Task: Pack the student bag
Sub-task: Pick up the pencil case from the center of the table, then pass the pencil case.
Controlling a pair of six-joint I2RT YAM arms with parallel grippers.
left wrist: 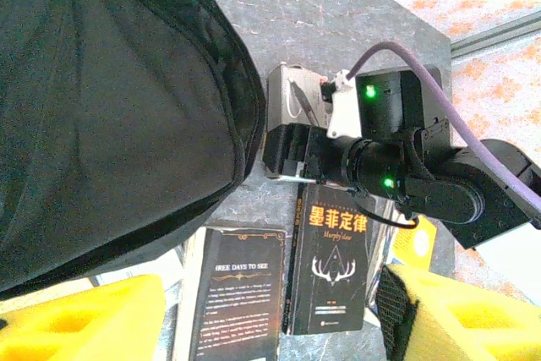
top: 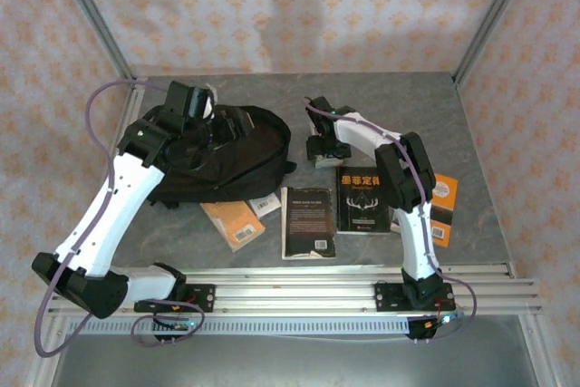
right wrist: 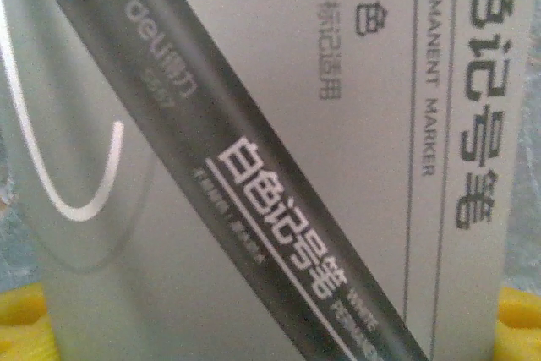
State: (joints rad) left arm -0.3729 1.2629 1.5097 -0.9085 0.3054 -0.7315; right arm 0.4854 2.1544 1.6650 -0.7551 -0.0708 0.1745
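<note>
Student bag (top: 237,165), a large black backpack of soft fabric with a piped, rounded edge, lies flat on the left rear part of the grey desk (top: 471,115). Its long axis runs across the desk from near-left to far-right, and the rounded end faces the centre. The left tool (left wrist: 270,327) hovers over the bag, its yellow fingers spread with nothing between them. The right tool (top: 324,144) is lowered over a grey marker box (left wrist: 292,95) just right of the bag; whether it grips cannot be told. Books (top: 308,221) lie along the bag's near side.
</note>
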